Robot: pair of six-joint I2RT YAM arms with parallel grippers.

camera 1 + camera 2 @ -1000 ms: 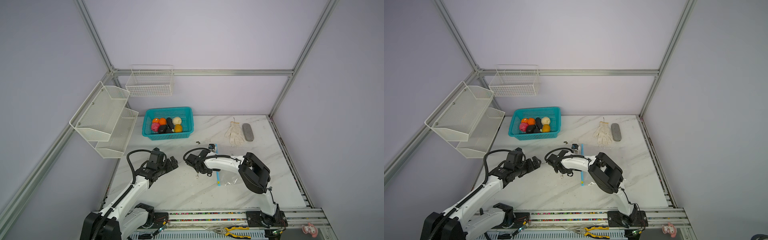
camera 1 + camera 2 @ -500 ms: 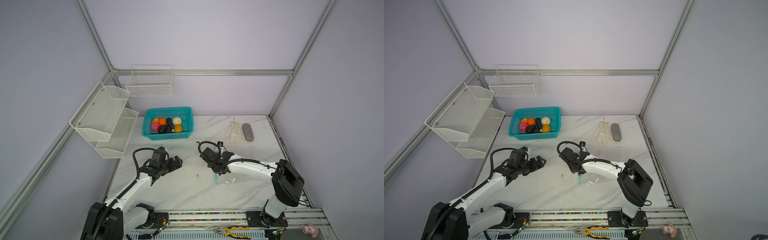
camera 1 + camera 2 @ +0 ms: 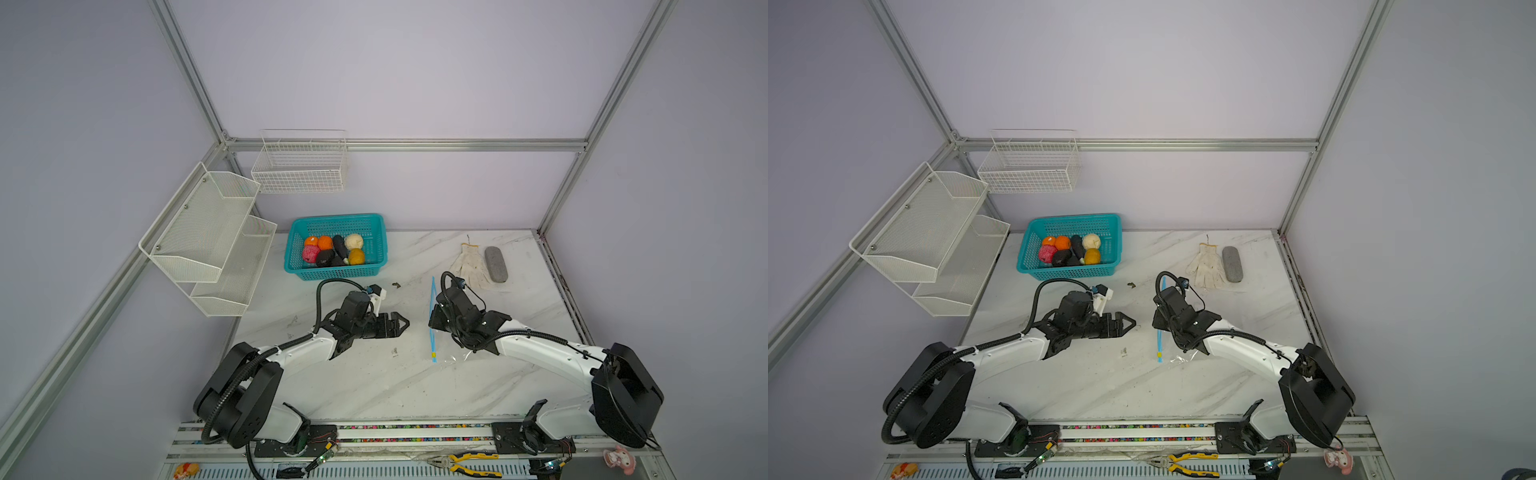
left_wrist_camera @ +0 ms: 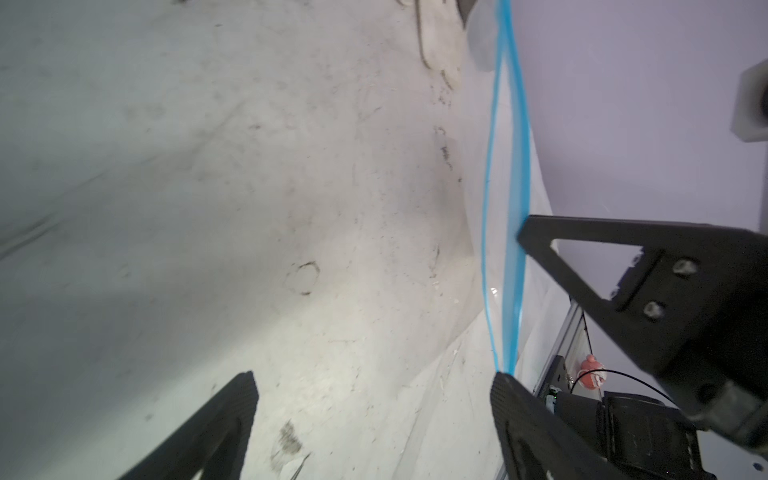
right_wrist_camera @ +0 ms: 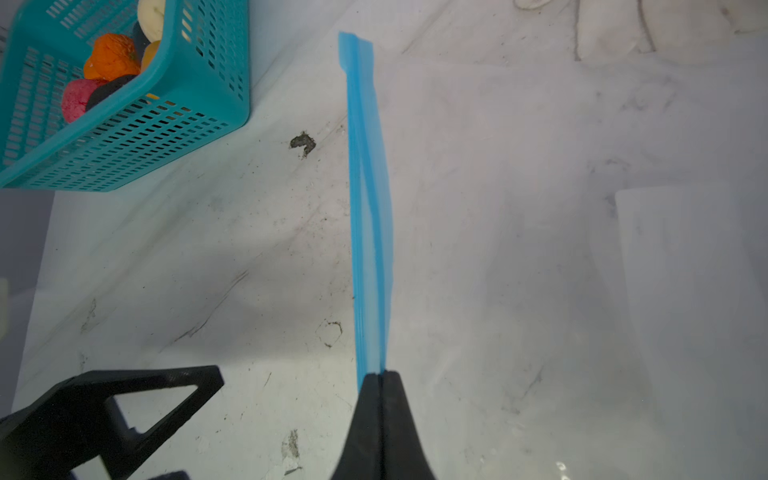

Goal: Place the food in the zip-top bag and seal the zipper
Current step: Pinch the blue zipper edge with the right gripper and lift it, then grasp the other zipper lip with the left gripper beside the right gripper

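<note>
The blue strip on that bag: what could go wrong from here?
1. The right claw pinches only the thin zipper; the clear zip-top bag might slip free.
2. The open left claw could catch both blue layers, which are barely parted, keeping the mouth shut.
3. All the food sits in the teal basket; a sagging mouth may block loading.

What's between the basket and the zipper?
A small dark scrap lies on the table between the basket and the zipper; the rest of that stretch is bare. Clearest in the right wrist view, also visible in both top views.
</note>
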